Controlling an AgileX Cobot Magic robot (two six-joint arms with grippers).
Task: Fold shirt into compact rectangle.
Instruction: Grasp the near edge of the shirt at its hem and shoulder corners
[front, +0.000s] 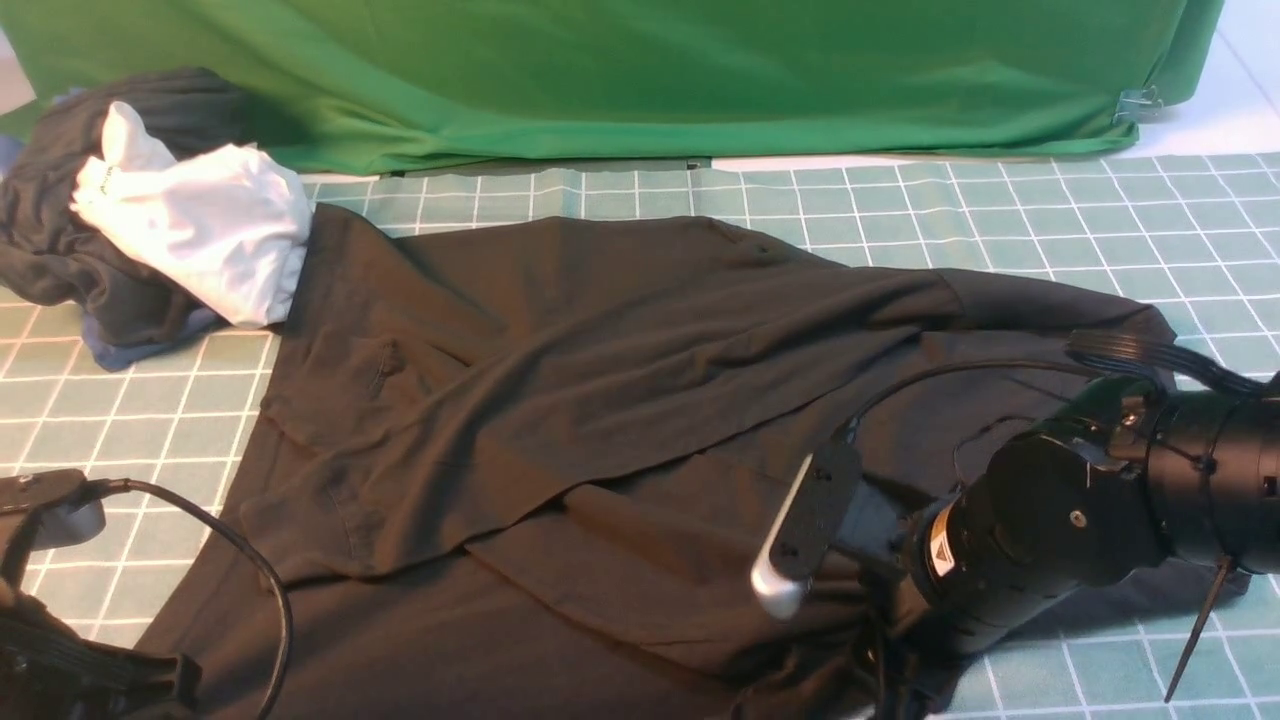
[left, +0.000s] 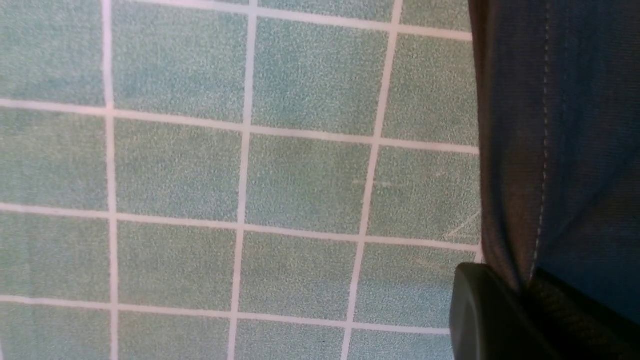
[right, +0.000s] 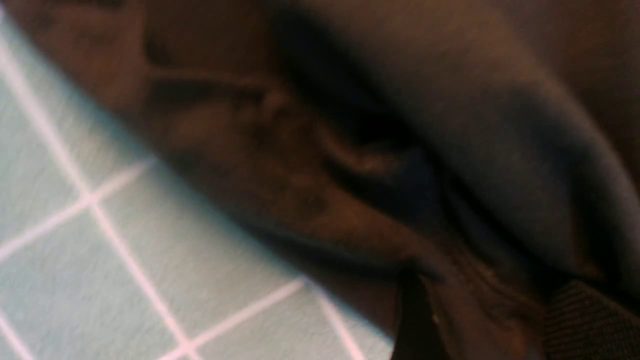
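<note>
Shirt (front: 600, 380) lies spread and creased on the surface (front: 1000, 210), one corner touching the white garment (front: 200, 225). Left claw (left: 522, 295) is clamped on its stitched hem. Right claw (right: 480, 330): cloth sits between the fingers, view blurred, grip cannot be told.

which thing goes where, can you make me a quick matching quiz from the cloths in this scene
1. shirt
2. white garment
3. dark grey garment
4. green cloth

a. far left, middle of the pile
b. draped behind the grid mat
c. spread across the mat's middle
d. piled on top of another garment

Pairs: 1-c, 2-d, 3-a, 4-b
</note>
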